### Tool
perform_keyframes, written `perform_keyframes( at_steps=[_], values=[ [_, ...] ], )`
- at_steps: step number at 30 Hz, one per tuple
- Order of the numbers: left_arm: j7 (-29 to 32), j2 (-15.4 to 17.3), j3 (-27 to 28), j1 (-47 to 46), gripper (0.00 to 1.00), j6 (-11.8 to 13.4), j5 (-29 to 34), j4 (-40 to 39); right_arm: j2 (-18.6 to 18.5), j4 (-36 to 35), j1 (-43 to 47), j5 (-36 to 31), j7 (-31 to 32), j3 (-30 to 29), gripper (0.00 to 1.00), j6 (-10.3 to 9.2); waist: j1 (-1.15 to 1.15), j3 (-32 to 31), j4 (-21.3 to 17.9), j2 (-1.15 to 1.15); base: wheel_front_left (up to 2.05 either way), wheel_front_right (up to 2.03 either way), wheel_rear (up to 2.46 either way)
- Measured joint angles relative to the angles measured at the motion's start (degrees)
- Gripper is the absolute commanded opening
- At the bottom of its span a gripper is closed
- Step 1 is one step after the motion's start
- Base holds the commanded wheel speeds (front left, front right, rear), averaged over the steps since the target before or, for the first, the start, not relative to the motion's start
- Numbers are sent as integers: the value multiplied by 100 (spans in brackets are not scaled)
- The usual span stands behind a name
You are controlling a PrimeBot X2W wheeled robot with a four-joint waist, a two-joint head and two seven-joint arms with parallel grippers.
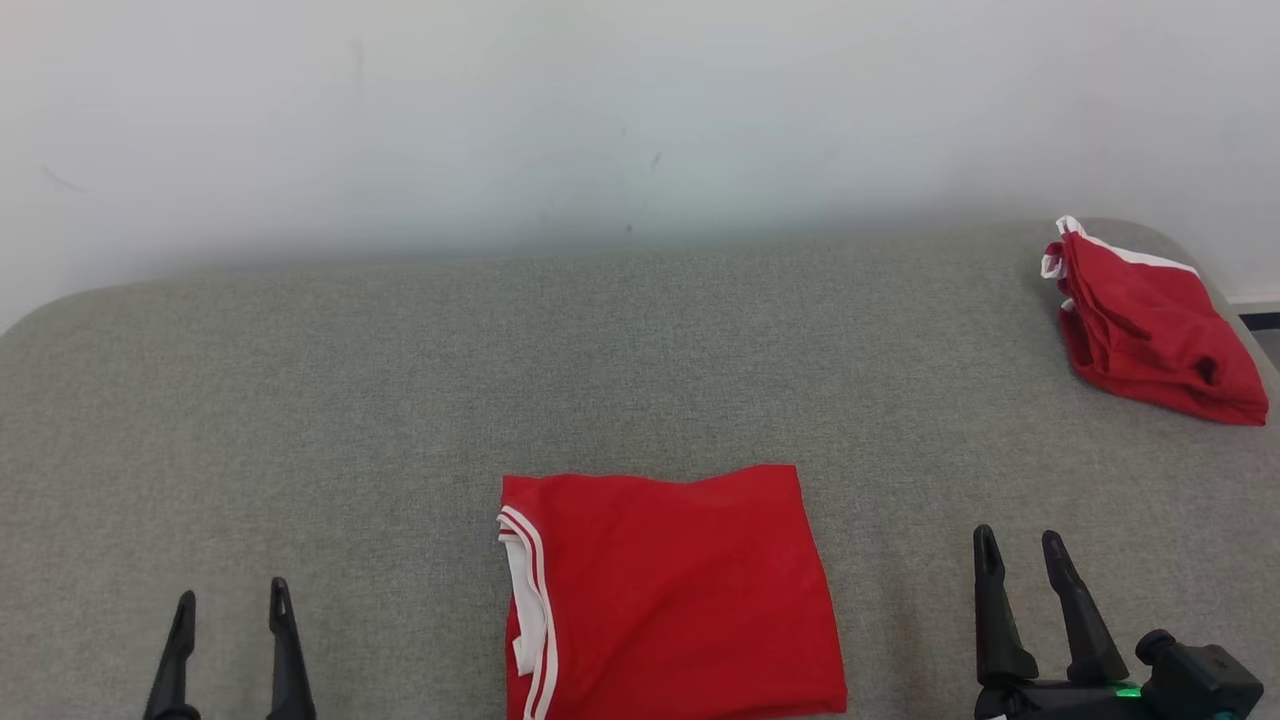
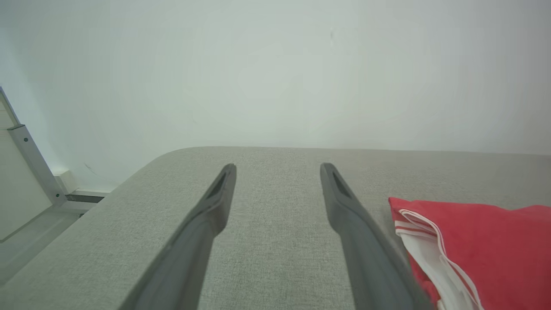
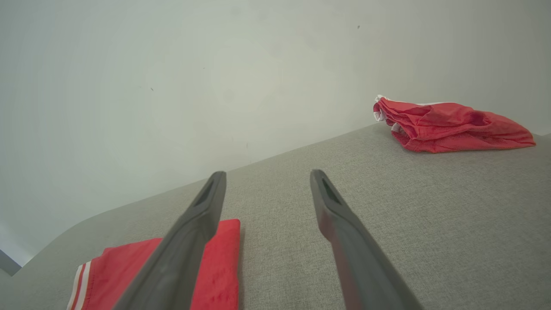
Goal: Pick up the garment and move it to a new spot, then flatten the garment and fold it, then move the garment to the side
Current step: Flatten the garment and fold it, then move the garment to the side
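A red garment (image 1: 675, 595) with white trim lies folded into a flat rectangle at the near middle of the grey table (image 1: 400, 400). My left gripper (image 1: 232, 600) stands open to its left, with nothing between its fingers. My right gripper (image 1: 1018, 540) stands open to its right, also holding nothing. In the left wrist view the garment (image 2: 482, 249) lies just right of my left gripper (image 2: 277, 165), its white-striped edge toward the fingers. In the right wrist view the garment (image 3: 219, 267) shows partly behind the left finger of my right gripper (image 3: 267, 173).
A second red garment (image 1: 1150, 325) lies bunched at the table's far right corner, also seen in the right wrist view as a crumpled heap (image 3: 452, 125). A white wall (image 1: 640, 120) rises behind the table. A metal frame (image 2: 30, 163) stands past the table's left end.
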Motion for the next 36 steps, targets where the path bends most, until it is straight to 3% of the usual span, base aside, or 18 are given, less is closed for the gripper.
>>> perform_keyframes(
  at_steps=[25,36],
  values=[
    [0,-36,-148,244,100,-523,32,264,-74,303,227,-255,0,132,100,0,0,-222,78,0,0,0,0],
    [0,-54,-191,264,100,-583,-33,301,-112,386,230,-296,0,191,100,0,0,-263,92,0,0,0,0]
  ],
)
